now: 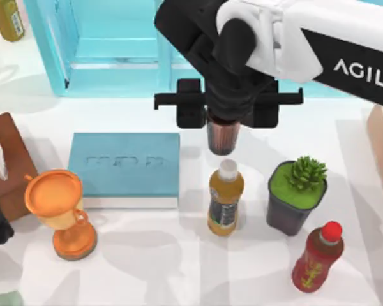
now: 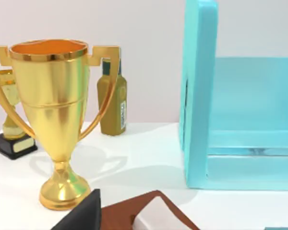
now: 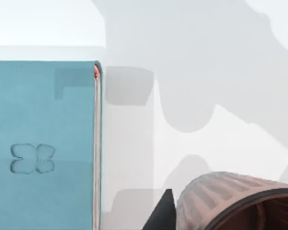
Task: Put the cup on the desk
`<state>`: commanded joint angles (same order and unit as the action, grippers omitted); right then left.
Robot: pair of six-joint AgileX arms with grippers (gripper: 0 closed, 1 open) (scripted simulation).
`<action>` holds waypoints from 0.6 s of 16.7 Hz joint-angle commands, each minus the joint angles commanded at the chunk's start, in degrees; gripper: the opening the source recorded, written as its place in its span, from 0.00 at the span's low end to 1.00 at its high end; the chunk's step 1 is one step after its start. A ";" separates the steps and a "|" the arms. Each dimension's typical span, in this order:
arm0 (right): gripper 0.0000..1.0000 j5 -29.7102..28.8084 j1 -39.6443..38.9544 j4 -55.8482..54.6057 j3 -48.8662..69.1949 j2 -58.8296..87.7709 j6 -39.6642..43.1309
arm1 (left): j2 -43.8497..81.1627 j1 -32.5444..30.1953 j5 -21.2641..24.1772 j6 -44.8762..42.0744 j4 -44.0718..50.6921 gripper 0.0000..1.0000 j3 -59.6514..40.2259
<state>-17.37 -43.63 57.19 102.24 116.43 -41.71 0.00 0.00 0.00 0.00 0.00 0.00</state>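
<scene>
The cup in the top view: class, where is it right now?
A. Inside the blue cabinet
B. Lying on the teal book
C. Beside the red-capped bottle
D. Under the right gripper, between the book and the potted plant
D: the cup sits directly beneath the right gripper, right of the teal book and left of the potted plant.

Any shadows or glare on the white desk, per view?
Top view: soft grey shadows cross the white desk, darkest beside the teal-blue book. Left wrist view: the shiny gold trophy shows bright highlights. Right wrist view: broad grey shadows on the desk beyond the ribbed coppery brown cup.
</scene>
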 joint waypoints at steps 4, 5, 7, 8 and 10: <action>0.00 0.17 0.72 -4.66 -2.56 1.42 0.60 | 0.00 0.00 0.00 0.00 0.00 1.00 0.00; 0.00 0.24 0.99 -6.30 -3.57 2.03 0.82 | 0.00 0.00 0.00 0.00 0.00 1.00 0.00; 0.00 0.39 1.47 -9.47 -5.52 3.23 1.26 | 0.00 0.00 0.00 0.00 0.00 1.00 0.00; 0.00 0.45 1.66 -10.78 -6.32 3.74 1.43 | 0.00 0.00 0.00 0.00 0.00 1.00 0.00; 0.00 0.53 1.88 -12.25 -7.21 4.31 1.61 | 0.00 0.00 0.00 0.00 0.00 1.00 0.00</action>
<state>-16.84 -41.75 44.93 95.03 120.74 -40.10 0.00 0.00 0.00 0.00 0.00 0.00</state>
